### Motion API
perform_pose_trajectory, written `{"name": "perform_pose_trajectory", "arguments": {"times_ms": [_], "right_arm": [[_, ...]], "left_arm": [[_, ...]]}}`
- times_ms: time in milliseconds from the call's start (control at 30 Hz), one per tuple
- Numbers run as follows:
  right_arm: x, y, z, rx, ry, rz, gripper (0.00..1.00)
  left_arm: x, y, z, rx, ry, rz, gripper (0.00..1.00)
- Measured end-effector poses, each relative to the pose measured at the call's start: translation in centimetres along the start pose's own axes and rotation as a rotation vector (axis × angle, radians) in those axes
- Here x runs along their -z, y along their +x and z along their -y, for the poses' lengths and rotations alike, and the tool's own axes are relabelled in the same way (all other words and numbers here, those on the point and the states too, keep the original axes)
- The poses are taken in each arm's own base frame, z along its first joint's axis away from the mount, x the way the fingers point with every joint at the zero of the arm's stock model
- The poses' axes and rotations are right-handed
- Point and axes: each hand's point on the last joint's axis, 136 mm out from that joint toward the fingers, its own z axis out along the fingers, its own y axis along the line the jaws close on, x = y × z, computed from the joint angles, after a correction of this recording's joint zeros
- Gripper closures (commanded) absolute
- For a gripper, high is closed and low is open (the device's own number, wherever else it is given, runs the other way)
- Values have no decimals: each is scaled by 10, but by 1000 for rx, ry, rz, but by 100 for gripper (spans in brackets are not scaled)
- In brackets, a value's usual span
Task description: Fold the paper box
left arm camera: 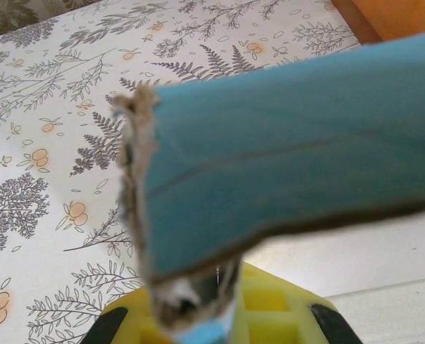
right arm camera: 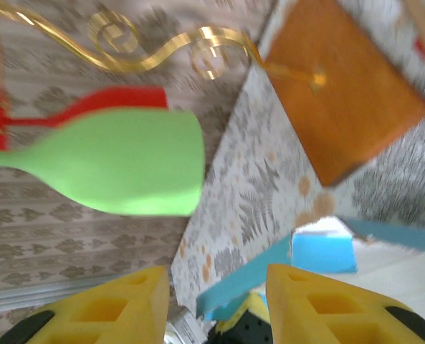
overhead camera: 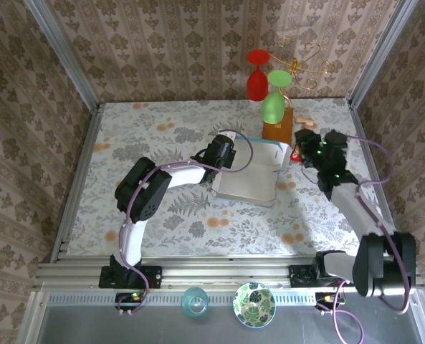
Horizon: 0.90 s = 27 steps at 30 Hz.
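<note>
My left gripper (left arm camera: 200,315) was clamped on a frayed blue flap of the paper box (overhead camera: 246,183). The box lay white side up at mid-table, just in front of the orange-brown block (overhead camera: 277,129). My right gripper (right arm camera: 216,304) had its jaws parted, gripping nothing, with the box's blue edge just ahead.
</note>
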Motion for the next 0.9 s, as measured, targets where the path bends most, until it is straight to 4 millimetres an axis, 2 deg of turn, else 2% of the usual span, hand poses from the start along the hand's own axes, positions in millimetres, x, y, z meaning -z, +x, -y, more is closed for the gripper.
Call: {"name": "perform_pose_trajectory", "arguments": {"times_ms": [67, 100, 167, 333, 433, 567, 700, 900], "right_arm": [[11, -18, 5, 53, 4, 34, 66], [12, -26, 13, 82, 24, 43, 67], [5, -29, 36, 144, 95, 16, 69], [-23, -2, 100, 246, 265, -174, 69], [-40, 11, 121, 298, 315, -272, 69], [-58, 27, 125, 381, 315, -364, 68], [-68, 38, 117, 462, 278, -420, 67], [-70, 47, 115, 560, 238, -472, 67]], "left_arm": [[0, 1, 1, 0, 6, 1, 100], [0, 1, 1, 1, 9, 2, 100], [-1, 1, 0, 6, 14, 5, 100], [-3, 1, -2, 16, 36, 12, 100], [-4, 1, -4, 20, 43, 13, 100], [-4, 0, -5, 20, 52, 14, 100], [-5, 0, -7, 22, 60, 14, 100], [-7, -1, -11, 26, 90, 10, 100]]}}
